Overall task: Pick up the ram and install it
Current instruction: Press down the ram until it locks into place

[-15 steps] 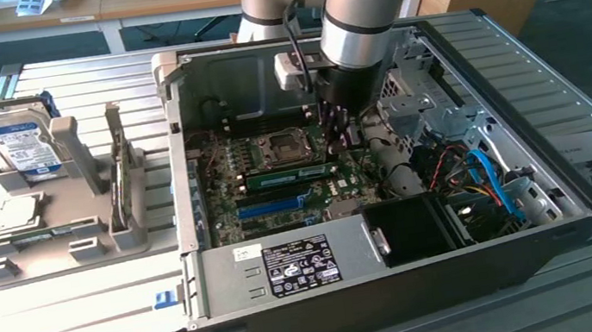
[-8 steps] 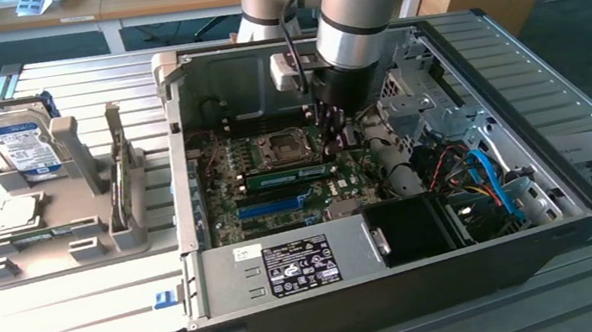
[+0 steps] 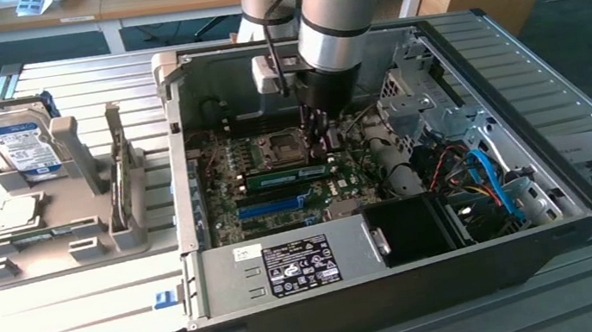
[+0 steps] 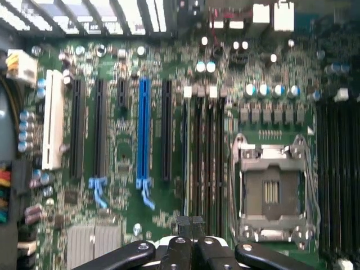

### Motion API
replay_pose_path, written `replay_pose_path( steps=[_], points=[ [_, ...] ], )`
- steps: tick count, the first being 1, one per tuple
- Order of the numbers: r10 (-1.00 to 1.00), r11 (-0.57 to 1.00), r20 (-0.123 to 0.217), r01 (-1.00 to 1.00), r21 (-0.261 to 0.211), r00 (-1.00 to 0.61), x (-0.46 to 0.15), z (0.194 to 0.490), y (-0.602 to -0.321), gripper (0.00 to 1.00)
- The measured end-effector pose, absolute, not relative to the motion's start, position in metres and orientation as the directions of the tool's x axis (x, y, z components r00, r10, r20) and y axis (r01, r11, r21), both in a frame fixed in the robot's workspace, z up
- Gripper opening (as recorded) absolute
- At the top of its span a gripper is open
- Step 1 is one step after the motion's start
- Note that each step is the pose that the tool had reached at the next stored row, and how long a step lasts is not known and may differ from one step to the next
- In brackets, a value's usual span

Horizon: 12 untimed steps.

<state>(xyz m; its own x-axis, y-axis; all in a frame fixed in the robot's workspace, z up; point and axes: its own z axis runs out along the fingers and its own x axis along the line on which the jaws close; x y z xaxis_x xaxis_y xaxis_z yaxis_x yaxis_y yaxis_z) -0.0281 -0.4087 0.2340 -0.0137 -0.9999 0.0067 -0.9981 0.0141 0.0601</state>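
**Operator:** I'm looking down through the exterior view now. My arm is reaching into the open computer case (image 3: 582, 217), which is lying on its side on the desk (image 3: 80, 283), and the end effector (image 3: 324, 139) is hanging low over the motherboard (image 3: 277, 199).

**Colleague:** How are the fingers standing?

**Operator:** They're sitting pressed together. In the wrist view I'm seeing the two black fingertips (image 4: 191, 225) meeting with nothing between them.

**Colleague:** And the ram?

**Operator:** The ram (image 3: 286, 175) is lying as a long green stick across the board, standing on edge in the memory slots just beside the empty processor socket (image 3: 277, 147). The end effector is hovering right at the stick's end toward the exterior view's right; I'm not able to tell whether it is touching.

**Colleague:** What else are you seeing?

**Operator:** In the wrist view, the blue expansion slot (image 4: 143, 126) is running parallel to the dark memory slots (image 4: 205, 152), and the socket frame (image 4: 271, 191) is sitting beyond them. On the exterior view's left, a grey parts holder (image 3: 55, 226) is carrying a hard drive (image 3: 25, 147) standing upright and a square silver processor chip (image 3: 18, 214) lying flat.
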Motion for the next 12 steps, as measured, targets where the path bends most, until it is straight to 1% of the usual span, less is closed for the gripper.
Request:
replay_pose_path(
  steps=[12],
  points=[
    [-1.0, 0.014, 0.007, -0.998, 0.06, -0.014, -0.067, 0.234, -0.408, 0.1]
  ],
)
